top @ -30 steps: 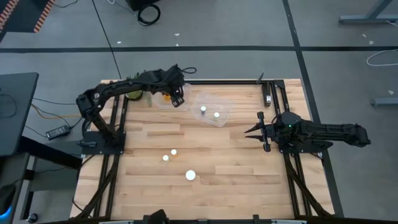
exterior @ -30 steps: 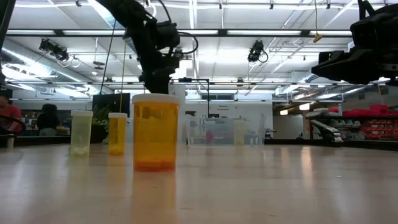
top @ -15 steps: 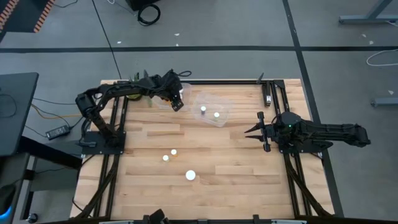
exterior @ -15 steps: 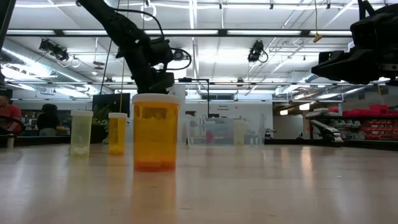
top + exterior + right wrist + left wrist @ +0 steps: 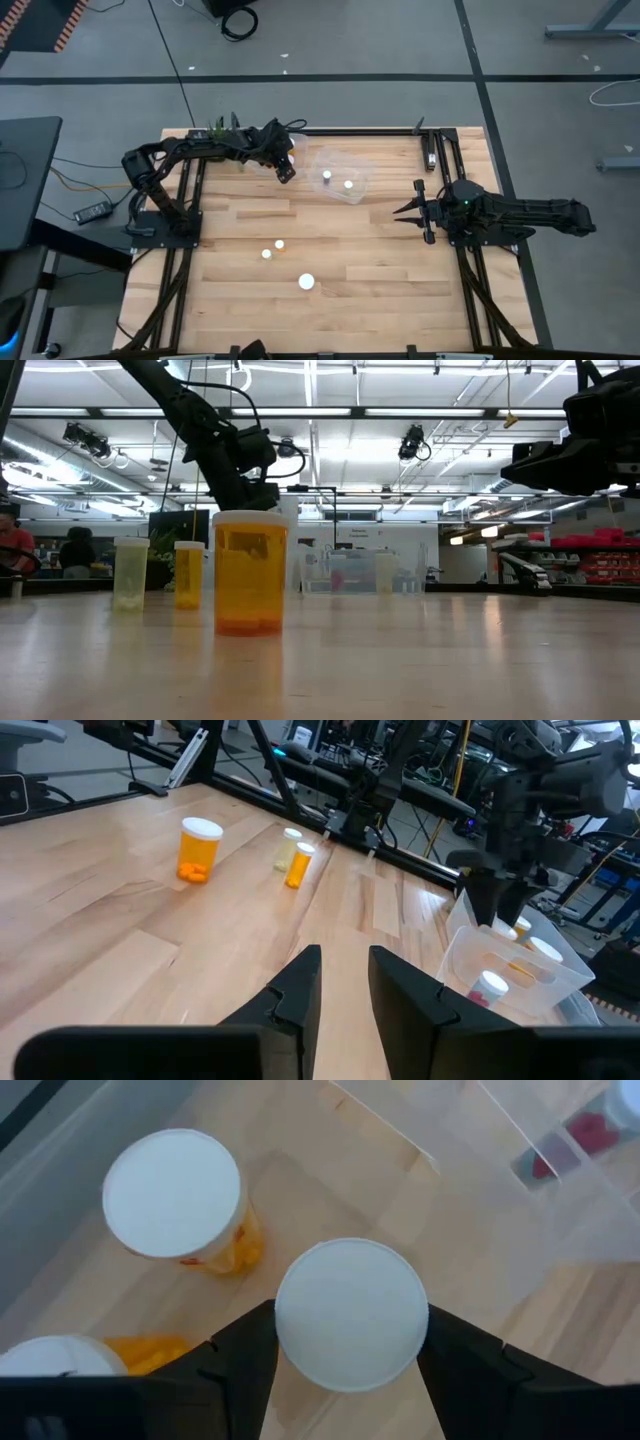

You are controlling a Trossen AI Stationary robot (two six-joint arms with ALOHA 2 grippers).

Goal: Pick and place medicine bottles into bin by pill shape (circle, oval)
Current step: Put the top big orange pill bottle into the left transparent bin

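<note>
My left gripper [image 5: 286, 172] reaches to the table's far left, over a clear bin [image 5: 258, 160], and is shut on a white-capped medicine bottle [image 5: 350, 1315]. Two more capped bottles [image 5: 172, 1192] [image 5: 40, 1352] with orange pills stand upright under it. A second clear bin [image 5: 345, 180] beside it holds two small bottles [image 5: 327, 177] [image 5: 348, 184]. Three bottles stand loose on the near half of the table [image 5: 280, 243] [image 5: 266, 253] [image 5: 307, 282]. My right gripper [image 5: 345, 982] waits open at the right side [image 5: 408, 212]. My left gripper pinches the bottle between its two fingers at opposite sides of the round white cap [image 5: 285, 1330]. The fingers [image 5: 245, 1365] come slanting down from above. The bottle is upright, and its cap hides its body. I cannot tell whether its foot touches the bin floor.
Black frame rails [image 5: 360, 131] run along the far edge and both sides of the wooden table. In the low view the big bottle [image 5: 250, 572] stands nearest, with two smaller ones [image 5: 130, 573] [image 5: 188, 574] to its left. A person [image 5: 12, 545] sits far behind.
My left gripper has sunk toward the left clear bin with the bottle, tipping further from straight down as the arm lowered. Its fingers have stayed as they were. The right arm has kept still.
</note>
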